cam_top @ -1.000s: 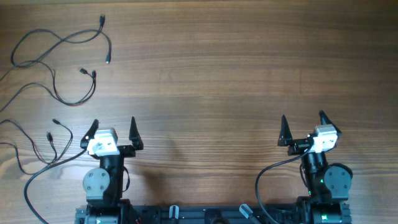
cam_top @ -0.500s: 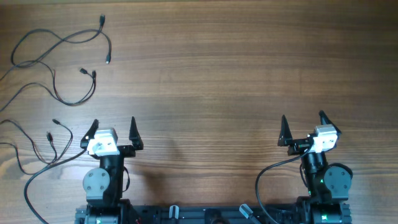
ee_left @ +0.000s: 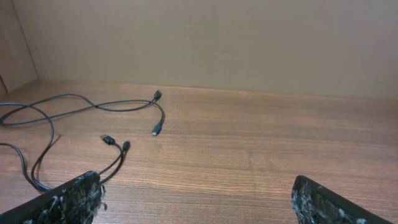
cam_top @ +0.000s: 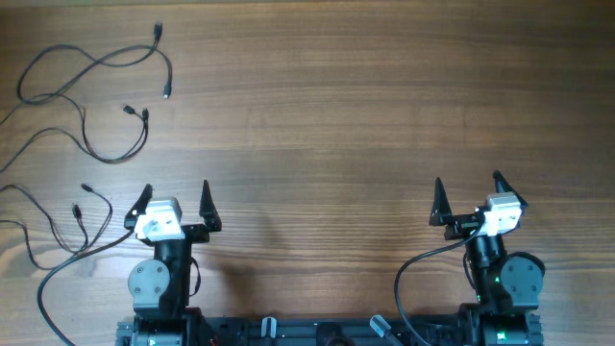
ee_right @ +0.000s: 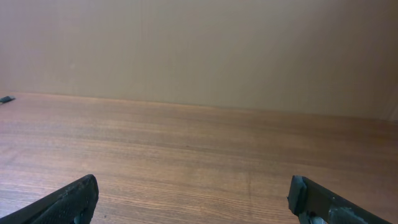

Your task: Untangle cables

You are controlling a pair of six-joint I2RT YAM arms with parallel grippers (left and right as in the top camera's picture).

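Cables (cam_top: 85, 130) lie loose at the upper left and along the left edge of the overhead frame, as separate wavy strands rather than a tight knot, though a few appear to cross or run off the frame edge, where it cannot be told whether they are tangled. They look thin, light and limp; a pulled strand would likely drag and slide over the smooth wooden counter (cam_top: 327, 106) rather than hold its shape, and a strand lying flat is hard to pinch. The small plugs (cam_top: 167, 93) are probably the best place to take hold, being stiffer and thicker than the cord; failing that, a raised bend in a loop. The left claw (cam_top: 175, 187) sits at the lower left with its fingers spread wide and nothing between them, close to the lowest strands; the right claw (cam_top: 468, 179) at the lower right is likewise spread and empty, well apart from every cord. The overhead view alone shows the lowest strands beside the left claw; the left wrist view misses those but shows the upper strands and their plugs in clearer detail. The right wrist view shows only bare counter, a plain wall and a dark tip at its left edge.
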